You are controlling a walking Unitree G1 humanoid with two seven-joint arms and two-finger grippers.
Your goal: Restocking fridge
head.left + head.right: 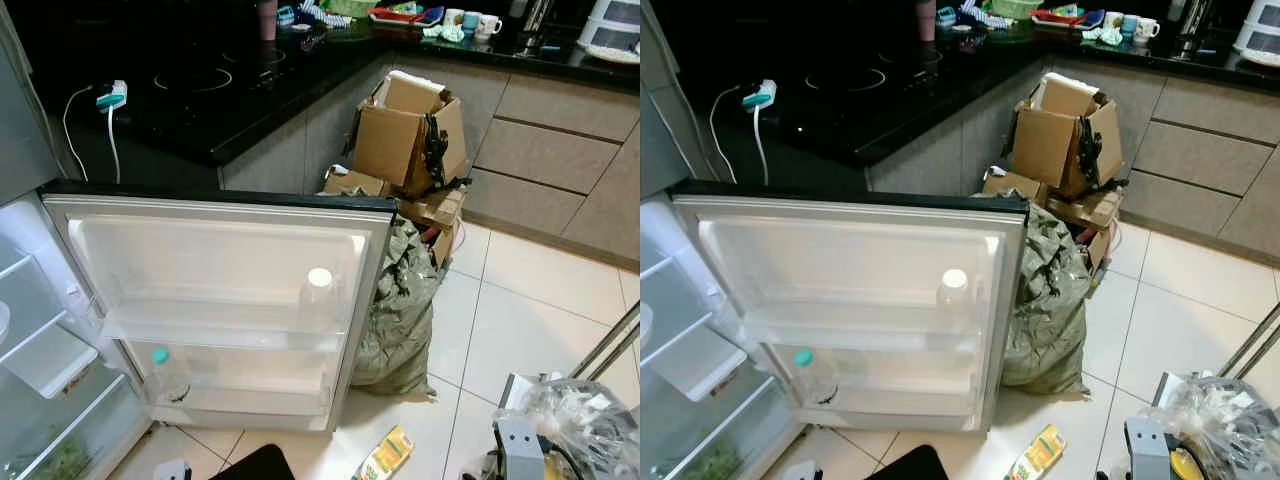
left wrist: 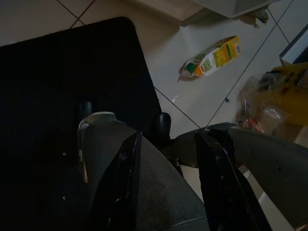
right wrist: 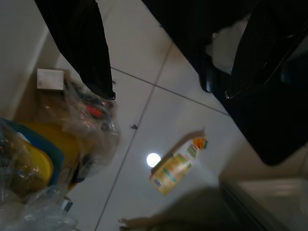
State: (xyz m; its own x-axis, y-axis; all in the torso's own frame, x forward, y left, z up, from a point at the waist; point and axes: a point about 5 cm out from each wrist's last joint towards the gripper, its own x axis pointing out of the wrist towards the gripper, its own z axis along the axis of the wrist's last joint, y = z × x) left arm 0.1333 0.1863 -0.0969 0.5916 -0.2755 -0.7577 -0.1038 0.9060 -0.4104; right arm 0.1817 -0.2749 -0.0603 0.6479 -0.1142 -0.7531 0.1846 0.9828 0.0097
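Juice carton [image 3: 174,166] lies on floor tiles below the open right tool [image 3: 163,91].

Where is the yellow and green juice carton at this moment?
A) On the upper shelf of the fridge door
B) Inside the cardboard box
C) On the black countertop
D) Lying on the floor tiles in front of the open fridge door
D: the juice carton lies flat on the floor tiles, just below the open fridge door.

Both arms hang low — left hand [image 2: 166,192] and right hand [image 3: 168,72] empty, fingers parted
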